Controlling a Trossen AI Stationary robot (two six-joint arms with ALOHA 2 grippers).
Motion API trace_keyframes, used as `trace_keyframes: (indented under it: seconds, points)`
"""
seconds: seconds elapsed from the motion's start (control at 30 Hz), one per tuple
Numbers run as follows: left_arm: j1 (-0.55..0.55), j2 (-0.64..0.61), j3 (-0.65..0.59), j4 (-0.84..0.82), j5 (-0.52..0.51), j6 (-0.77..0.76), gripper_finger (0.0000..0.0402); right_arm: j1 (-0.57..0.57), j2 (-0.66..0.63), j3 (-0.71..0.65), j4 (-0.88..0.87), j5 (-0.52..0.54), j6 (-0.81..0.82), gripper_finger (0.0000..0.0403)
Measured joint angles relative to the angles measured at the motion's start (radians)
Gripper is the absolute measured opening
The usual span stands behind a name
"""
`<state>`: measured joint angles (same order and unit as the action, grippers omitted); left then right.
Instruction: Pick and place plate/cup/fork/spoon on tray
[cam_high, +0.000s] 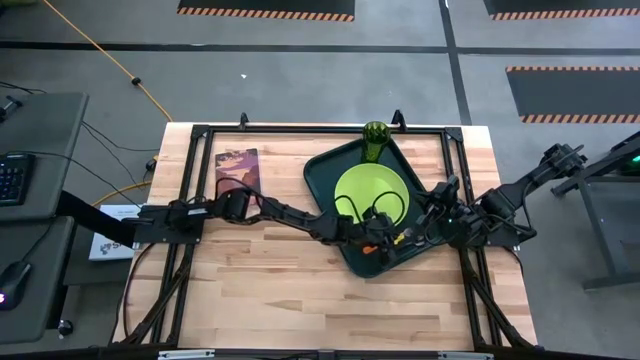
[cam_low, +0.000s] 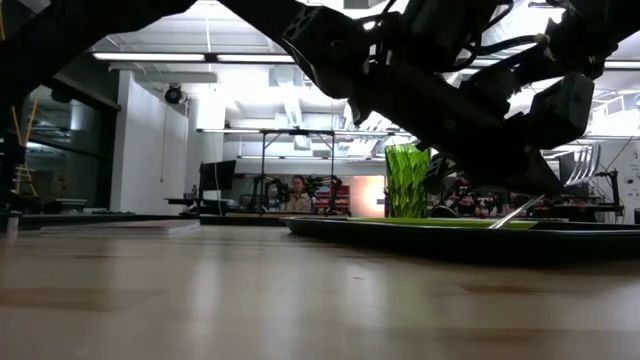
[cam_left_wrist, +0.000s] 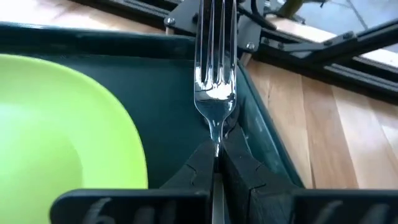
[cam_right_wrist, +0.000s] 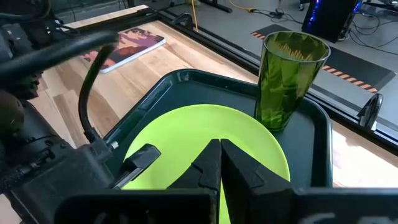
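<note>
The dark-green tray (cam_high: 325, 180) lies on the table's right half. The lime-green plate (cam_high: 375, 190) lies flat in it, and the green cup (cam_high: 375, 140) stands upright in its far corner. My left gripper (cam_high: 385, 240) reaches over the tray's near right part, beside the plate (cam_left_wrist: 56, 124), shut on the fork (cam_left_wrist: 216, 74). My right gripper (cam_right_wrist: 221, 155) is shut and empty above the plate's right edge (cam_right_wrist: 205, 130). The spoon is not in view. My left gripper pinches the fork's silver neck (cam_left_wrist: 216, 134) just behind the tines, between its two fingertips. The handle shows below the fingers. The fork runs along the fingers, tines pointing on toward the tray's right rim (cam_left_wrist: 261, 130). In the low view the tines (cam_low: 515, 212) point up and the handle slants down to the tray; I cannot tell whether the handle touches it.
A maroon picture book (cam_high: 237, 170) lies on the table left of the tray. A black metal frame (cam_high: 300, 130) runs round the table top. Bare wood stretches along the near side (cam_high: 300, 300). A person sits in the room far behind the table (cam_low: 297, 192).
</note>
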<state>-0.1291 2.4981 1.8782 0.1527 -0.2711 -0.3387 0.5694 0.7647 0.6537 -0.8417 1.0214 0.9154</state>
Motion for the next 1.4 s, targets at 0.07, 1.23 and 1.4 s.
trace_keyframes:
  seconds: [0.07, 1.23, 1.4]
  points:
    - [0.000, 0.011, 0.002, 0.015, 0.000, 0.000, 0.0005, 0.000, 0.000, 0.000, 0.000, 0.000, 0.000, 0.0000]
    - [0.020, -0.129, 0.000, -0.238, -0.020, 0.214, 0.0132, 0.000, 0.000, 0.000, -0.043, -0.175, 0.043, 0.0000]
    - [0.034, -0.254, -0.020, -0.486, -0.030, 0.271, 0.0107, 0.000, 0.001, 0.000, -0.154, -0.330, 0.164, 0.0000]
